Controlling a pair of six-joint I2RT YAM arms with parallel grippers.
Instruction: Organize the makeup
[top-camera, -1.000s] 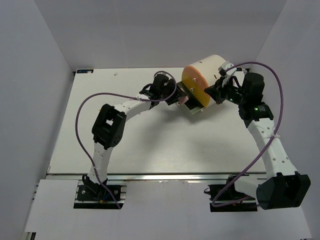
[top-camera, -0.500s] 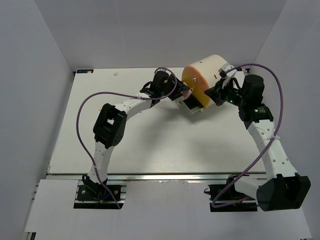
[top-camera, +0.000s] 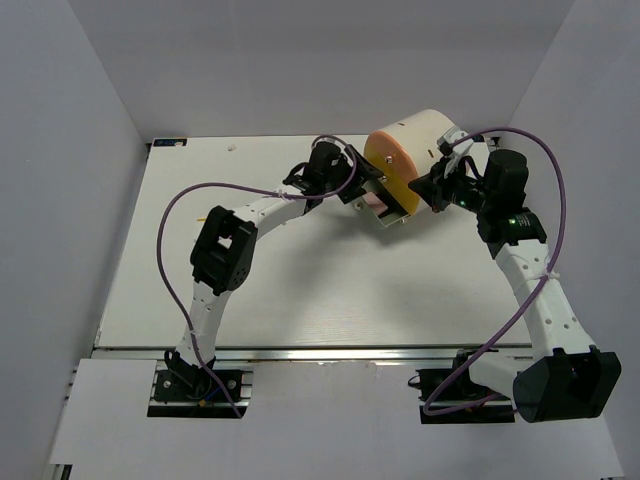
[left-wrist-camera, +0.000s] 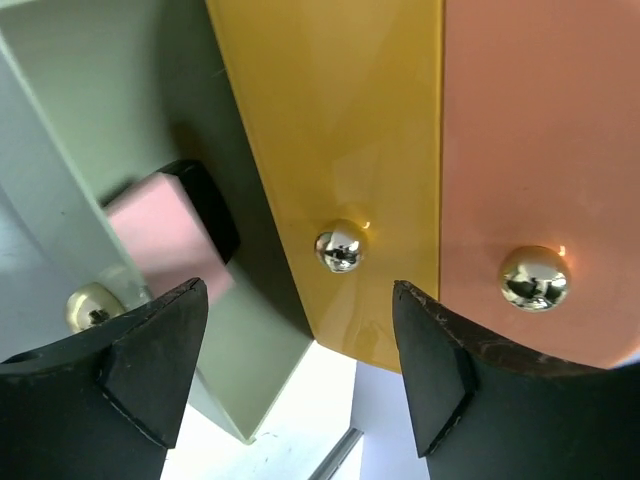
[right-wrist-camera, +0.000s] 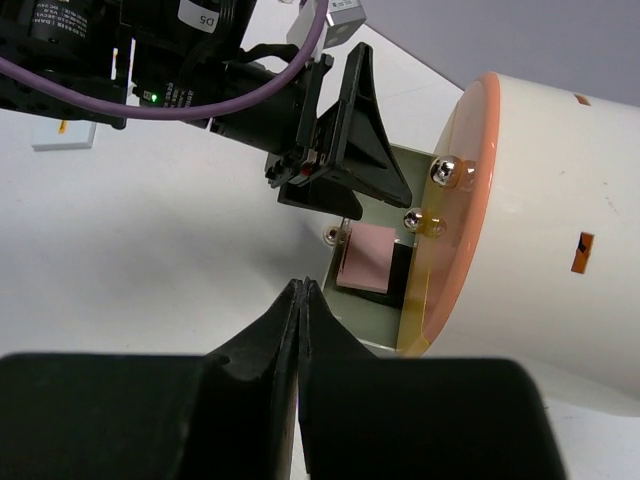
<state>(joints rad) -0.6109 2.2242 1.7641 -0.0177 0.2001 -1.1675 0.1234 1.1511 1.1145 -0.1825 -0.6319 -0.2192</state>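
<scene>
The flat pink square (right-wrist-camera: 366, 257) lies in the pulled-out grey drawer (right-wrist-camera: 385, 320) of the cream cylinder (right-wrist-camera: 545, 250), on top of a black item (right-wrist-camera: 402, 272). It also shows in the left wrist view (left-wrist-camera: 165, 235) and the top view (top-camera: 373, 201). My left gripper (left-wrist-camera: 295, 370) is open and empty, just in front of the yellow drawer front (left-wrist-camera: 340, 130) and the open drawer; in the top view it (top-camera: 360, 185) is at the cylinder's left face. My right gripper (right-wrist-camera: 301, 287) is shut and empty, beside the cylinder (top-camera: 437, 188). The other makeup is out of view.
The orange drawer front (left-wrist-camera: 540, 130) and the yellow one are closed, each with a gold knob (left-wrist-camera: 534, 277). The cylinder (top-camera: 415, 145) lies on its side at the back of the white table (top-camera: 300, 290). A small white label (right-wrist-camera: 62, 135) lies on the table.
My left gripper has moved right, closer to the cylinder's face and the open drawer. The pink square now lies in the drawer, apart from its fingers. The right arm has barely moved.
</scene>
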